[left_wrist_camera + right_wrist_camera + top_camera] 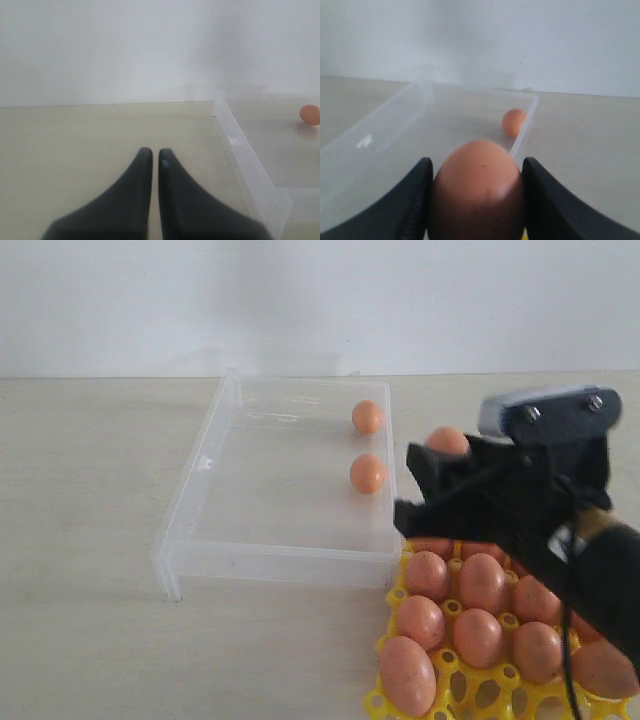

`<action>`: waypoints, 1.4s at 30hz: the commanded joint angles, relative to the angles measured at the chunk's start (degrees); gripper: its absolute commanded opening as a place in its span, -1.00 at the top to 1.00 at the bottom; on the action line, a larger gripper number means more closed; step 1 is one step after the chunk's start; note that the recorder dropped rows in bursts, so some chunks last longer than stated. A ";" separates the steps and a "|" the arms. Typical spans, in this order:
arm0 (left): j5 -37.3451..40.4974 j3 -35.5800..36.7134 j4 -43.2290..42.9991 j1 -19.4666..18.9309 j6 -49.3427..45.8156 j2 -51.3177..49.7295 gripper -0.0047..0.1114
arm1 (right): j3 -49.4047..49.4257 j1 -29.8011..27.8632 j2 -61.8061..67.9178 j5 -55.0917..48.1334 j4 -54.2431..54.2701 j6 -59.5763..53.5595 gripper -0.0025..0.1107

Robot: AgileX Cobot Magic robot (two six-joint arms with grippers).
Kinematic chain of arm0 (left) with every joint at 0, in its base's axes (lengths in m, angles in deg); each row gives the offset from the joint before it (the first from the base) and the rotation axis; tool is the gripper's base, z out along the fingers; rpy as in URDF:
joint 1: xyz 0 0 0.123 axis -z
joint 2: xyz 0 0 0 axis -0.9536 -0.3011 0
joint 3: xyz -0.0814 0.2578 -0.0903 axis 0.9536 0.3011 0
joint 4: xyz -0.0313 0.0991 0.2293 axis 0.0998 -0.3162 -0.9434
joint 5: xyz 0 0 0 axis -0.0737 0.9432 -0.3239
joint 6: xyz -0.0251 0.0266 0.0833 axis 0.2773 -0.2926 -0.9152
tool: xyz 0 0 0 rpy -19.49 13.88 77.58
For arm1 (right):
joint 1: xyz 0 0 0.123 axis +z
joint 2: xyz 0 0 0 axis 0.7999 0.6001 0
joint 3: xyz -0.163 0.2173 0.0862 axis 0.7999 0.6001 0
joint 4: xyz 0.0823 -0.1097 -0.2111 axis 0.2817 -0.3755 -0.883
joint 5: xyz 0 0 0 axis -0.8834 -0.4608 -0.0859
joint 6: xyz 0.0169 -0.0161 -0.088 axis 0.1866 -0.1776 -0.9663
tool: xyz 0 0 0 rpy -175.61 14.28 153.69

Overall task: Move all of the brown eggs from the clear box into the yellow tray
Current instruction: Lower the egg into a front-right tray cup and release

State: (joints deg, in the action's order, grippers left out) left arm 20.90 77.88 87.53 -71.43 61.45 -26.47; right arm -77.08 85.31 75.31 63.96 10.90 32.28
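Closest to the lens, low on the right of the exterior view: bright yellow tray (452, 607) of plastic lattice, round cups loaded with small oval orange-brown eggs (407, 674). At least eight on show, part of the tray hidden behind the arm.

Just above the tray's far rows: one more speckled egg of the same kind, the held egg (447, 441) (477, 195). Sits pinched between the black fingers (417, 200) of the right gripper (410, 485) (476, 162), one pad against each side of the shell. Reaches in from the lower right of the exterior view, dark forearm sloping upward, jaws pointing left. Hangs clear of the cups, close beside the right wall of the shallow rectangular clear box (190, 490) (250, 170) (385, 130) of colourless plastic.

Inside that box, along the same right wall: a nearer egg (368, 473) and a farther egg (368, 417), apart from each other and from the gripper.

Seen only through the left wrist view: left gripper (151, 152), black fingers drawn together to a thin slit, nothing between them. Hovers high over the pale beige tabletop (90, 540) (75, 140), just outside the box's left wall.

Beyond everything, a plain white wall (300, 300).
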 commanded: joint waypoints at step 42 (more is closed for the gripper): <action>-0.14 0.23 -0.09 0.32 -0.01 0.21 0.85 | 19.90 11.72 -11.29 -12.60 -9.10 -1.31 0.96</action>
State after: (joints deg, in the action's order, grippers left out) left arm 20.90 77.88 87.53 -71.43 61.45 -26.47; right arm -57.30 97.01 64.51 51.12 5.18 30.46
